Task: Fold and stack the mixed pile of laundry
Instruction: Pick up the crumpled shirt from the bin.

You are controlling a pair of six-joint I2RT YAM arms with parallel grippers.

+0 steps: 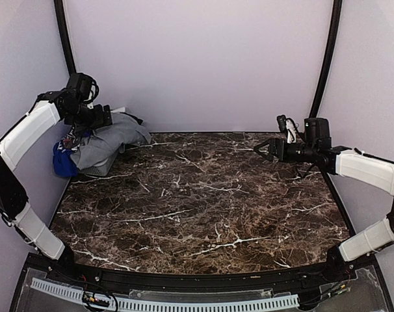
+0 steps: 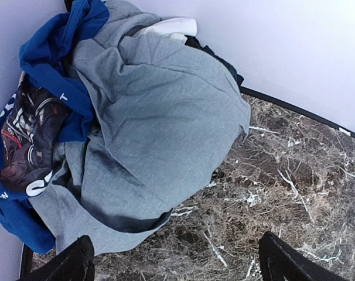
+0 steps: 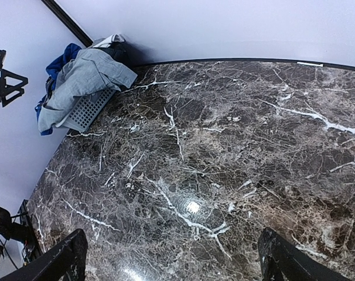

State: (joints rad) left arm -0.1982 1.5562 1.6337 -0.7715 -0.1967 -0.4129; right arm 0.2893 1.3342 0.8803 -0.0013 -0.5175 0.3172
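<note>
At the table's [image 1: 203, 201] far left corner the laundry pile [image 1: 103, 144] sits heaped in a grey mesh basket [image 3: 86, 111]. A light-grey shirt [image 2: 160, 123] is draped over the top and a blue T-shirt [image 2: 45, 58] is bunched against the wall, so nothing is folded yet. The left gripper [image 1: 108, 119] hovers just above the heap, jaws spread wide and empty, seemingly lined up to pick the grey shirt first. Across bare marble, near the far right edge, the right gripper [image 1: 262, 149] hangs released too, holding nothing, likely waiting to help spread a garment.
</note>
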